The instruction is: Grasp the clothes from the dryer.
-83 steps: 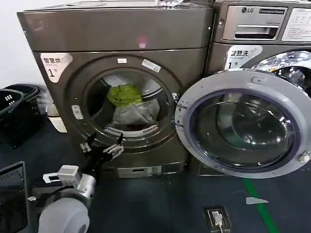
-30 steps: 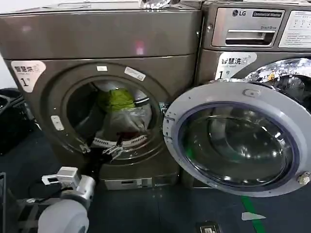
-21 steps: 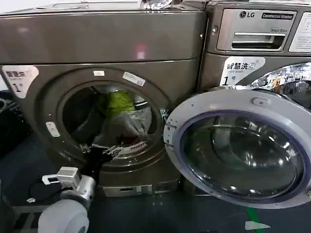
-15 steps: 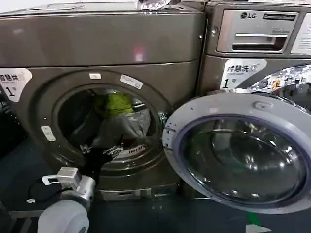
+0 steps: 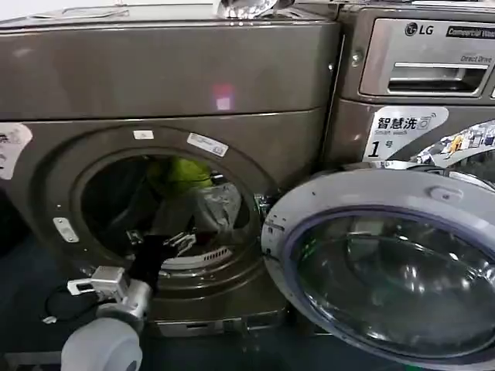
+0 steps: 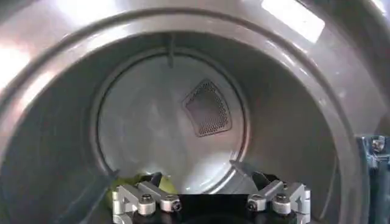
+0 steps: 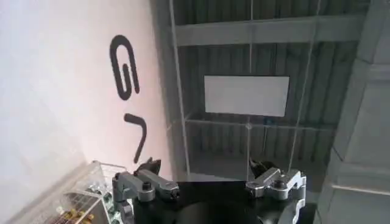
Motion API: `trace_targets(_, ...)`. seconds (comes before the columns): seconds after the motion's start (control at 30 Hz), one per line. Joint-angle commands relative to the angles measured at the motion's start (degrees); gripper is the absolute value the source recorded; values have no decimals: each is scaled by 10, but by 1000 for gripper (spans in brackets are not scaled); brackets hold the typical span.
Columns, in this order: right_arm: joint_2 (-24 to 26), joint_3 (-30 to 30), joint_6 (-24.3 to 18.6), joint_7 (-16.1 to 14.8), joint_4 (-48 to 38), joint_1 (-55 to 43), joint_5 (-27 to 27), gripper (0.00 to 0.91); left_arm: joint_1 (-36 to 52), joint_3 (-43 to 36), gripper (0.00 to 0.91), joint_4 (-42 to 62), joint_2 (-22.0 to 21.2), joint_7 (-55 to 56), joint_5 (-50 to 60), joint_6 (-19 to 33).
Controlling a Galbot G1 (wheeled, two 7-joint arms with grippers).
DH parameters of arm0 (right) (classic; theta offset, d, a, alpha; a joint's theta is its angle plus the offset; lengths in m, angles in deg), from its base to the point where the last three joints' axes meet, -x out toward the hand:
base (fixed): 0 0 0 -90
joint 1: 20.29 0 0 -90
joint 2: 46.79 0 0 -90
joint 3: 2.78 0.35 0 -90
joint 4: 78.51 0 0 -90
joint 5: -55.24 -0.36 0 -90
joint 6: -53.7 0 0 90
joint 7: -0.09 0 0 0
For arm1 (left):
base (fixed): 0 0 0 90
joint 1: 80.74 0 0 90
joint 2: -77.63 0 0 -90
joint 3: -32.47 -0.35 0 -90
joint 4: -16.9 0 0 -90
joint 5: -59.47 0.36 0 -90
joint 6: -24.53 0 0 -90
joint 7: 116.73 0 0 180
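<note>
Two machines stand side by side. The dryer [image 5: 178, 69] on the left is bronze-brown, and its round door [image 5: 387, 270] hangs wide open to the right, in front of the LG machine [image 5: 421, 73].

The clothes lie inside the drum, toward the back: one lime-green garment [image 5: 182, 174] on top and one pale grey garment [image 5: 213, 209] below and to its right, the two touching in a single heap.

The left gripper [image 5: 158, 243] is at the lower lip of the porthole, reaching just inside the opening, below and in front of the heap and apart from it. Its two fingers are spread with nothing between them. The left wrist view looks along the drum to the pale back wall and its one mesh vent [image 6: 208, 108]; the spread fingers [image 6: 145, 199] frame the lower edge there, and a bit of green fabric [image 6: 131, 181] peeks out beside one of them.

The right gripper [image 7: 207, 182] points up, away from the machines, toward a ceiling with one white panel [image 7: 246, 95]. Its two fingers are spread and hold nothing.
</note>
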State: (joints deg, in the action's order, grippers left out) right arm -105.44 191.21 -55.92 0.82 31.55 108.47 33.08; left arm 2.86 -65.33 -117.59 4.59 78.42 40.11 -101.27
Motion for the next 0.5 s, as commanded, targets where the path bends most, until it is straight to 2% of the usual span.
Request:
trace_targets(0.03,0,0,0,1,1,0,-1,907,0,-1,907,2,-1,0,0,0)
trace_targets(0.5,-4,-5,2,1,6,0,5,907,8,-2,907,10,-2,-2,-1,1)
